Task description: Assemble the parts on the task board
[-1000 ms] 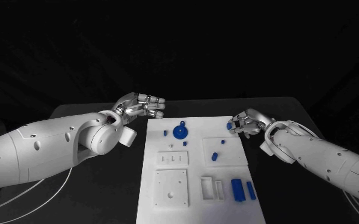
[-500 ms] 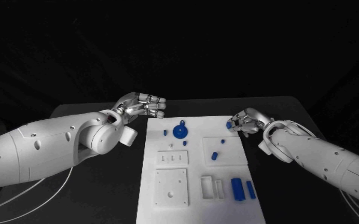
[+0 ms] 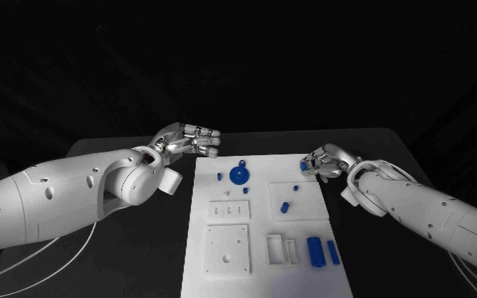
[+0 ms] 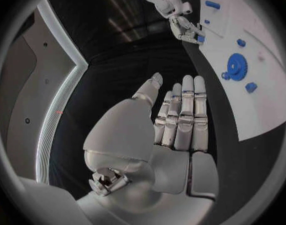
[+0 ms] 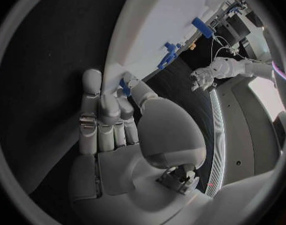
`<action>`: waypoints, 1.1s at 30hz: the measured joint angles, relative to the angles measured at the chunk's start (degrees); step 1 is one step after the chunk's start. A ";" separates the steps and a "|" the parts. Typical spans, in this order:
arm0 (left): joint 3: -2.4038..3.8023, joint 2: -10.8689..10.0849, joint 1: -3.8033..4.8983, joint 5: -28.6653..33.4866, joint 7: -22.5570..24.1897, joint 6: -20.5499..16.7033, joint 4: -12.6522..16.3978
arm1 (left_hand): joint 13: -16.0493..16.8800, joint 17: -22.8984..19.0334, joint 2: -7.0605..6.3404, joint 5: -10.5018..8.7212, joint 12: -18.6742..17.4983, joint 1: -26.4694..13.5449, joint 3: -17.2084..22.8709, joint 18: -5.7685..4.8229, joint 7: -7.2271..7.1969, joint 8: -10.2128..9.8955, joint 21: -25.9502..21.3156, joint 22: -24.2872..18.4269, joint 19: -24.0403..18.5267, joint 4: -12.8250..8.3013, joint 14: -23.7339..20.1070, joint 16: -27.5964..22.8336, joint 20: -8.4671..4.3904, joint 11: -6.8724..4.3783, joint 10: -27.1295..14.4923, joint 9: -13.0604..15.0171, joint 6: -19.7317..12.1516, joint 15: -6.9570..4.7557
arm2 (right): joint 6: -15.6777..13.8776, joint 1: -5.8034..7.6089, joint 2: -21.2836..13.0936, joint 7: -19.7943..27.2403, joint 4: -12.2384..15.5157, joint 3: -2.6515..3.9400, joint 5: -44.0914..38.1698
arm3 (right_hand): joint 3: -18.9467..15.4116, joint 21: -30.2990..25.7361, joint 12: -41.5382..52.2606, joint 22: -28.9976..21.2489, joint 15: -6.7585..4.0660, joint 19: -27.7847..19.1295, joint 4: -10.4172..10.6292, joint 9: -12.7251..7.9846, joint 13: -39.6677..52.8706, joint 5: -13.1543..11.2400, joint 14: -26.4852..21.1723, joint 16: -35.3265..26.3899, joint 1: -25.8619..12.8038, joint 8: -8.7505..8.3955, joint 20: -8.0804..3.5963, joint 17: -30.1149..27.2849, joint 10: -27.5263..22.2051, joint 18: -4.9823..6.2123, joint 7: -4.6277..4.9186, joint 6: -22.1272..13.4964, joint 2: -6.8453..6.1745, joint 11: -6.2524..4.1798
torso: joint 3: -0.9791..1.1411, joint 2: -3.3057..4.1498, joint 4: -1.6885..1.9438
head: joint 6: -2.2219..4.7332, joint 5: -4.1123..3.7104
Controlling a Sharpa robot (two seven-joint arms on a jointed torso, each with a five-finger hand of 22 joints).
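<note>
The small blue part (image 3: 304,166) sits pinched in the right hand (image 3: 324,162) at the far right edge of the task board (image 3: 260,270); it looks light, rigid and smooth, likely to slip or twist, so a fingertip pinch across its sides suits best; the blue gear (image 3: 238,174) lies flat further in; the left hand (image 3: 189,139) hovers over the desk (image 3: 119,256), fingers curled, holding nothing.

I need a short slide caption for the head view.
Right hand holds a small blue part at the task board corner.
</note>
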 measured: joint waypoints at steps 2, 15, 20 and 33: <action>0.00 0.00 0.00 0.00 -0.01 0.01 0.00 | 0.00 0.00 0.00 0.00 0.00 0.00 0.00 0.01 0.00 0.00 0.00 0.00 0.00 0.00 0.00 0.00 0.00 0.00 0.00 0.00 0.00 0.00 | -0.01 0.00 0.06 0.01 -0.06 0.00 0.01 | -0.12 -0.03 0.00 0.00 0.00 0.00 0.12 0.00 0.00 0.00 0.00 0.00 0.00 0.00 0.00 0.00 0.00 0.00 0.00 0.00 0.00 0.00 | -0.01 0.00 0.00 | 0.01 0.01; 0.00 0.00 0.00 0.00 -0.13 0.10 0.01 | 0.00 0.00 0.00 0.00 0.00 0.00 0.00 0.00 0.00 0.00 0.00 -0.08 0.00 0.00 0.00 0.00 0.00 0.00 0.00 0.00 0.00 0.00 | -0.14 0.01 0.31 0.04 -0.37 0.02 0.06 | 0.12 -0.31 0.13 0.17 0.00 0.00 0.33 -0.01 0.10 -2.23 0.00 0.23 -0.01 -0.01 0.00 0.18 0.00 0.00 -0.42 1.75 0.90 0.00 | -0.01 0.00 -0.01 | 0.07 -0.05; 0.00 0.00 0.00 0.00 -0.18 0.13 0.01 | 0.00 0.00 0.00 0.00 0.00 0.00 0.00 0.00 0.00 0.00 0.00 -0.08 0.00 0.00 0.00 0.00 0.00 0.00 0.00 0.00 0.00 0.00 | -0.39 0.01 0.44 0.04 -0.49 0.02 0.08 | 1.00 -0.31 0.22 0.26 -0.21 0.00 0.51 0.01 0.24 -3.17 0.21 0.23 -0.40 -0.18 0.00 0.29 0.33 0.00 -1.00 3.91 1.30 -0.30 | -0.01 0.00 0.01 | 0.07 -0.03; 0.00 -0.02 0.00 0.00 -0.37 0.18 -0.03 | 0.00 0.00 0.00 0.00 0.00 0.00 0.16 0.00 0.00 0.00 0.00 -0.17 0.00 0.16 0.00 0.00 0.00 0.00 0.00 0.00 0.00 0.00 | -2.44 -0.02 0.51 -0.28 -0.10 -0.01 0.71 | 2.82 -0.31 0.22 0.25 -0.62 0.18 0.85 0.08 0.44 -4.17 0.63 0.23 -0.74 -0.29 -0.64 0.76 0.69 0.00 -1.38 6.75 2.27 -0.75 | 0.03 0.01 -0.07 | -0.09 0.03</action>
